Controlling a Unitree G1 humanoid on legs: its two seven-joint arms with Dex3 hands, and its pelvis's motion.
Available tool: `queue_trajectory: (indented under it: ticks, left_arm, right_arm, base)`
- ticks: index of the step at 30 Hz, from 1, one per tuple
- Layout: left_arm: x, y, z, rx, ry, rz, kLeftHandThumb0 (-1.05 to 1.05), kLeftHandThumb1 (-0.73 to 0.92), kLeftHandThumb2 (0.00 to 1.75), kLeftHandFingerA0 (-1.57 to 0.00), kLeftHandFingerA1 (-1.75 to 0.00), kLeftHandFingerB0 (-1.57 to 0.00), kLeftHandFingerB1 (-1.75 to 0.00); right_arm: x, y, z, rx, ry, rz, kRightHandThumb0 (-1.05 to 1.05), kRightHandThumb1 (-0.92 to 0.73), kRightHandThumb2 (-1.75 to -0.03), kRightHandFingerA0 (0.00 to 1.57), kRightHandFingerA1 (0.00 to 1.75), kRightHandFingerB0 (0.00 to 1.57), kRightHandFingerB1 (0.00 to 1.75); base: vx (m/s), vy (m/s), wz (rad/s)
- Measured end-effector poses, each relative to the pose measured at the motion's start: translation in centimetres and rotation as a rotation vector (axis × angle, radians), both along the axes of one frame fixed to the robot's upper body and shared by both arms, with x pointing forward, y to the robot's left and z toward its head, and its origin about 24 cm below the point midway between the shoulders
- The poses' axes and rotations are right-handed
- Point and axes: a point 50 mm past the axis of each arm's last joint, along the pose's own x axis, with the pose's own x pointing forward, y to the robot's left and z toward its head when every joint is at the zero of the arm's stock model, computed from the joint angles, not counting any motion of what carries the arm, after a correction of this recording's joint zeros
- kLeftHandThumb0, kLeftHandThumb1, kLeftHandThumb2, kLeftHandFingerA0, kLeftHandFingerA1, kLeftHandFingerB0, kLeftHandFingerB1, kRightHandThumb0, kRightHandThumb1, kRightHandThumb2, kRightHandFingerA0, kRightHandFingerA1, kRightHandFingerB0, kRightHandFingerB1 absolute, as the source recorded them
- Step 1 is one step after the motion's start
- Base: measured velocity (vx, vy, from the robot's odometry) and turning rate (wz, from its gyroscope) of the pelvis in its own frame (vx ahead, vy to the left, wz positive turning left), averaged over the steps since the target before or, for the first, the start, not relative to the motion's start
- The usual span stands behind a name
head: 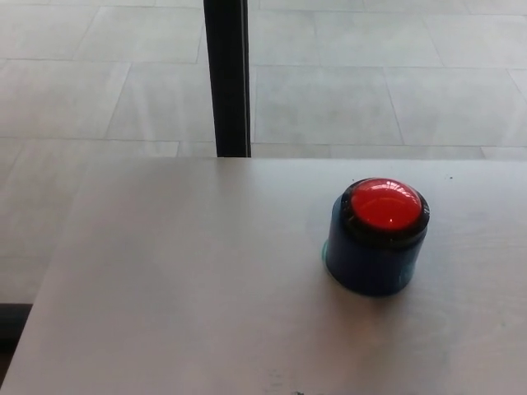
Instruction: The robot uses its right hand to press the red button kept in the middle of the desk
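Observation:
A domed red button with a black ring sits on top of a round dark blue base. It stands upright on the pale desk, right of the picture's middle. Nothing touches the button. Neither of my hands nor any part of my arms shows in the head view.
A black vertical post rises behind the desk's far edge, left of the button. Grey floor tiles lie beyond. The desk's left edge runs diagonally down to the lower left corner, where a dark object shows.

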Motion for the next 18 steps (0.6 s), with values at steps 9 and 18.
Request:
queue_trajectory:
  ticks: [9,18]
  left_arm:
    - [0.1,0.0,0.0,0.006,0.008,-0.012,-0.48,0.63,1.09,-0.45,-1.29,-0.28,-0.98]
    - [0.1,-0.1,0.0,0.012,0.017,-0.015,-0.47,0.69,1.05,-0.56,-1.26,-0.23,-0.89]
  right_arm:
    - [2.3,5.2,-3.2,-0.01,0.089,0.166,-0.16,-0.5,-1.28,0.94,1.75,0.76,1.36]
    - [3.3,10.0,-5.3,-0.106,0.124,0.334,-0.16,-0.38,-1.38,0.98,1.75,0.84,1.52]
  base:
    - [0.0,0.0,0.0]
    - [0.0,0.0,0.0]
